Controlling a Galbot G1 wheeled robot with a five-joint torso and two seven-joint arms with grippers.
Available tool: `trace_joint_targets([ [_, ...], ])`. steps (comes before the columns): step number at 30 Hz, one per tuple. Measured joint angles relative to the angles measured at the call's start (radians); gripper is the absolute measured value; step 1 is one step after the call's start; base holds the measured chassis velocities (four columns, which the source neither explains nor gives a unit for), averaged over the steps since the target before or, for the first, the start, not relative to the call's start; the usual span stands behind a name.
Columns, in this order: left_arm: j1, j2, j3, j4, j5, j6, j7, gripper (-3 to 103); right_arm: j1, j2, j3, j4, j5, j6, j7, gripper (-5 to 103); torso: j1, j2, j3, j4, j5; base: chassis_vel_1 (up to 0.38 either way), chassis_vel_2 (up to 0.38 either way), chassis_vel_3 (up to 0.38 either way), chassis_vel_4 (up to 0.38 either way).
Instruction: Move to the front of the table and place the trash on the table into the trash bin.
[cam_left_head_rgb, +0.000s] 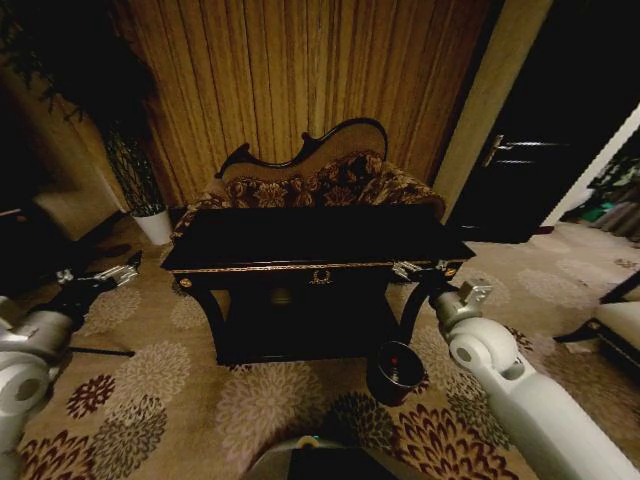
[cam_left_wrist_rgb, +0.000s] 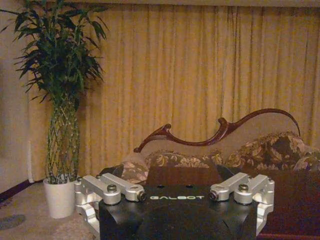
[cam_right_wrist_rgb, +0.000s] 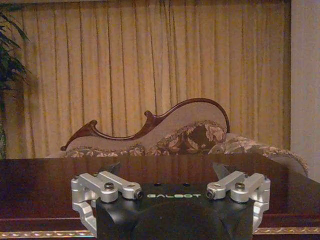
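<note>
The black table (cam_left_head_rgb: 300, 245) with gold trim stands in the middle of the head view, and its dark top (cam_right_wrist_rgb: 50, 180) also spans the right wrist view. No trash can be made out on the dark top. The trash bin (cam_left_head_rgb: 395, 372), small, round and dark, sits on the carpet by the table's front right leg. My left gripper (cam_left_head_rgb: 122, 272) hovers open off the table's left end, empty (cam_left_wrist_rgb: 170, 172). My right gripper (cam_left_head_rgb: 412, 270) is open at the table's front right corner, above the bin, facing across the top (cam_right_wrist_rgb: 166, 169).
A carved-back patterned sofa (cam_left_head_rgb: 320, 180) stands right behind the table. A tall plant in a white pot (cam_left_head_rgb: 153, 225) is at the back left. A dark door (cam_left_head_rgb: 530, 150) and a chair edge (cam_left_head_rgb: 615, 320) lie to the right. Patterned carpet surrounds the table.
</note>
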Motion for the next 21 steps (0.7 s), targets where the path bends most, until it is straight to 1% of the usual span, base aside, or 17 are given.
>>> trace_joint_targets([
  [5,0.004,-0.003,-0.001,-0.002,0.001,-0.002,0.004,100,-0.006,0.001,-0.001,0.005,-0.007,0.002,0.000,100,0.000,0.000,0.000,0.0000,0.0000,0.016,-0.015,-0.013,0.024],
  [11,0.009,-0.008,-0.003,-0.002,0.002,-0.005,0.015,100,-0.011,0.000,0.007,0.006,-0.008,0.006,-0.001,100,0.000,0.000,0.000,0.0000,0.0000,0.098,-0.091,-0.087,0.094],
  [15,0.012,-0.013,-0.004,-0.004,0.003,-0.008,0.019,100,-0.016,0.000,0.016,0.007,-0.009,0.008,-0.001,100,0.000,0.000,0.000,-0.0001,0.0001,0.169,-0.167,-0.153,0.167],
  [21,0.017,-0.016,-0.006,-0.008,0.004,-0.009,0.022,100,-0.020,0.001,0.022,0.006,-0.009,0.013,-0.001,100,0.000,0.000,0.000,0.0003,-0.0001,0.191,-0.180,-0.170,0.191],
])
